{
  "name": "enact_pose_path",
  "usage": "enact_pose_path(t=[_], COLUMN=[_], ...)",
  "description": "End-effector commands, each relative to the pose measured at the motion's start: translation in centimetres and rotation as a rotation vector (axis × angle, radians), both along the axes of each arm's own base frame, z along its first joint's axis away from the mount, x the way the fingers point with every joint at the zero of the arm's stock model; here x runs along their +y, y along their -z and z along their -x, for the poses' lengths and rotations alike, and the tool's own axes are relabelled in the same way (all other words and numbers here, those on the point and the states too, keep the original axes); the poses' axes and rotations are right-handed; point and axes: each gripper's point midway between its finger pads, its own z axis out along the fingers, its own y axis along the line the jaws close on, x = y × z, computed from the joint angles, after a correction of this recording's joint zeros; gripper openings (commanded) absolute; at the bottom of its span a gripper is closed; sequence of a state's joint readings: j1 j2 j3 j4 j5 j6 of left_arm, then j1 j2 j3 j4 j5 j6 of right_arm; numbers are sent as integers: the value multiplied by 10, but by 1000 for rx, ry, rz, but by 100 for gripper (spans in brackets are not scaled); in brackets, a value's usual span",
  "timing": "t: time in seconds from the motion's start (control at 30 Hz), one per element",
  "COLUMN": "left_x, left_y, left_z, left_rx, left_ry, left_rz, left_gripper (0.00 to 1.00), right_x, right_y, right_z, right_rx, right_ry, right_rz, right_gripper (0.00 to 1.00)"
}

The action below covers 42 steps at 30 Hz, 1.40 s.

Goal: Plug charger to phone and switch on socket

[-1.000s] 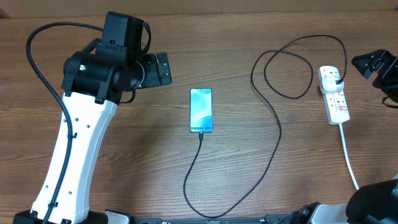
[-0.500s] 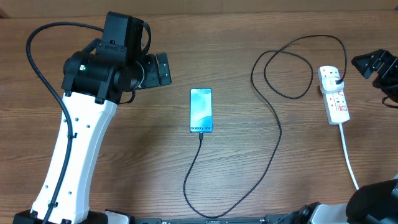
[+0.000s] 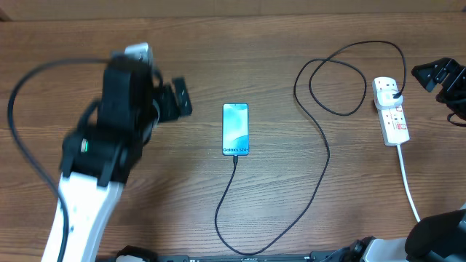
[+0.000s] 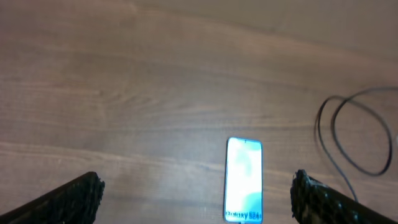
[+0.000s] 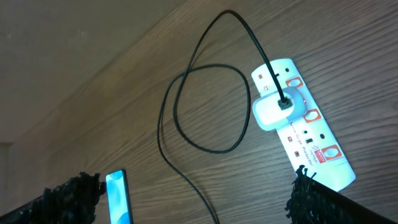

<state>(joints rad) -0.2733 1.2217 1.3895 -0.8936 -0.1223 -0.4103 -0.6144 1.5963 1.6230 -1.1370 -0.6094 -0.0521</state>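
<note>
The phone (image 3: 235, 129) lies flat mid-table, its teal screen lit; it also shows in the left wrist view (image 4: 244, 180) and the right wrist view (image 5: 118, 196). The black charger cable (image 3: 324, 156) meets the phone's near end, loops round and runs to a white adapter (image 5: 273, 109) plugged into the white socket strip (image 3: 393, 116). My left gripper (image 3: 178, 98) is open and empty, raised to the left of the phone (image 4: 197, 190). My right gripper (image 3: 437, 73) is open and empty (image 5: 196, 186), raised just right of the strip (image 5: 308, 140).
The strip's thick white cord (image 3: 409, 185) runs toward the table's near right edge. The cable forms a loop (image 3: 338, 84) left of the strip. The wooden table (image 3: 145, 189) bears nothing else.
My left arm has swung left and toward the near side and is blurred with motion; its gripper has drawn slightly away from the phone. The right arm, phone and cable have not moved.
</note>
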Motion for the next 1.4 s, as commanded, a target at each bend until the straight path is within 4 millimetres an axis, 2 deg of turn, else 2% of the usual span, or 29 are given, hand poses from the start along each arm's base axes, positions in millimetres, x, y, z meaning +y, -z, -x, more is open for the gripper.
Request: enact_pose_path(t=[0.0, 0.3, 0.53, 0.77, 0.93, 1.17, 1.23, 1.37], left_x=[12, 25, 36, 48, 54, 72, 76, 74], left_y=[15, 33, 41, 76, 97, 127, 142, 142], left_z=[23, 69, 88, 94, 92, 90, 91, 91], left_rx=[-80, -445, -671, -829, -830, -707, -648, -658], left_ry=[5, 33, 2, -11, -19, -71, -77, -8], left_rz=[-26, -1, 48, 69, 59, 27, -1, -130], left_gripper=[100, 100, 100, 100, 100, 100, 100, 100], right_x=[-1, -1, -1, -1, -1, -1, -1, -1], right_y=[-2, -2, -2, -2, -2, -2, -2, -2], right_z=[-2, -2, -2, -2, -2, -2, -2, -2], right_rx=[-7, -7, -7, -7, -7, -7, -7, -7], right_ry=[-5, -5, -5, -5, -5, -5, -5, -5], right_rz=[15, 15, 15, 15, 15, 15, 15, 15], right_gripper=[100, 100, 100, 100, 100, 100, 100, 100])
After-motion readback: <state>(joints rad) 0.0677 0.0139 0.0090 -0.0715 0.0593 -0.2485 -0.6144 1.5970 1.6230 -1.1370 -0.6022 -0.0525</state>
